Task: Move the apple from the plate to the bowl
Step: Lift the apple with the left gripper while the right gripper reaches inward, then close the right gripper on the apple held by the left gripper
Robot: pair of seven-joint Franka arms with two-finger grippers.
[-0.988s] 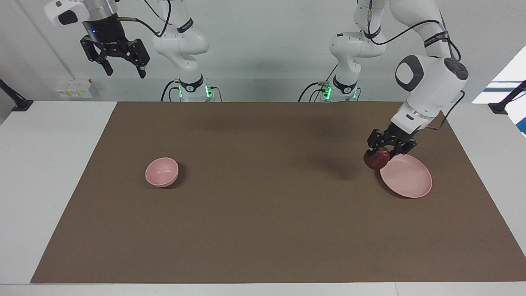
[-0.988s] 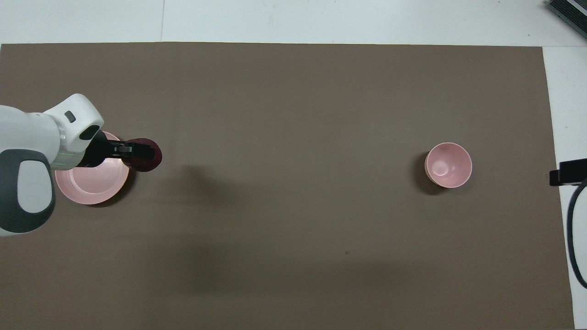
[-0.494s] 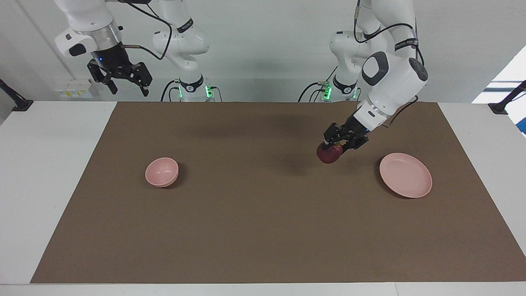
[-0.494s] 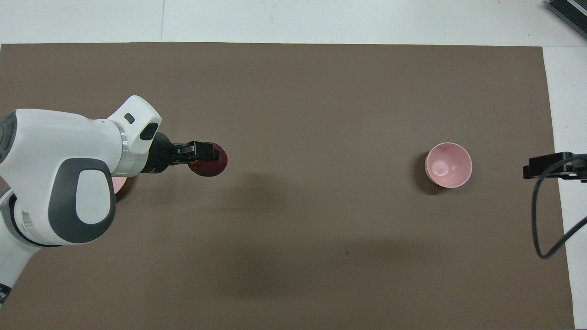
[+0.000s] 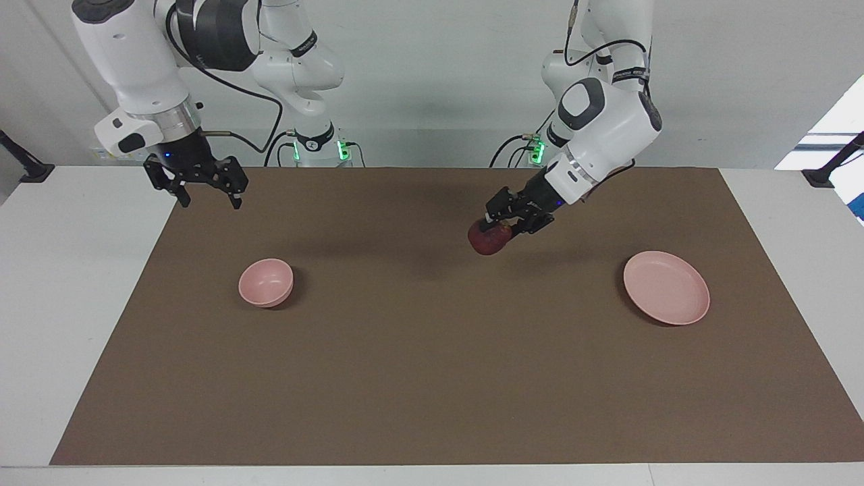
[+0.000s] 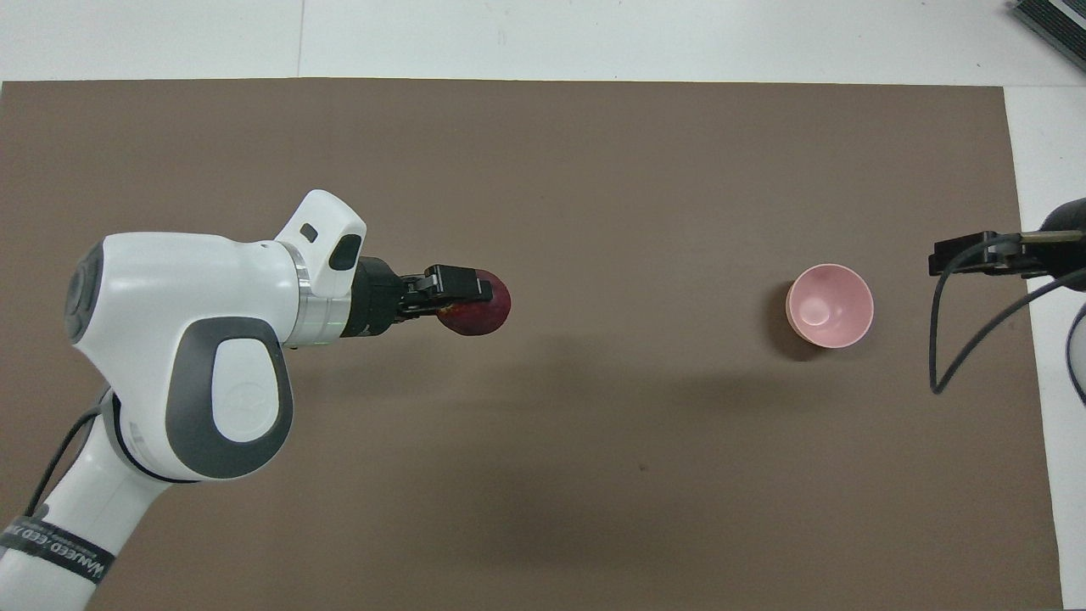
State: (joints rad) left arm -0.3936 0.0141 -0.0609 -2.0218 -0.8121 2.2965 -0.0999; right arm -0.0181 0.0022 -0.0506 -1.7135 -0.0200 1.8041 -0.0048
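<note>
Near frame centre, your left tool (image 5: 496, 225) clamps the apple (image 5: 489, 238) from above; it is round, firm, probably slippery. Right tool (image 5: 206, 194) descends, wide.

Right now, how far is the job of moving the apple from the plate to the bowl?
Done: the plate is bare. In hand: the left gripper, shut on the apple, holds it in the air over the brown mat, between plate and bowl. Left: the bowl is empty. The right gripper, open, hangs over the mat's edge.

Apple (image 5: 489, 239) in left end effector (image 5: 498, 225), airborne
</note>
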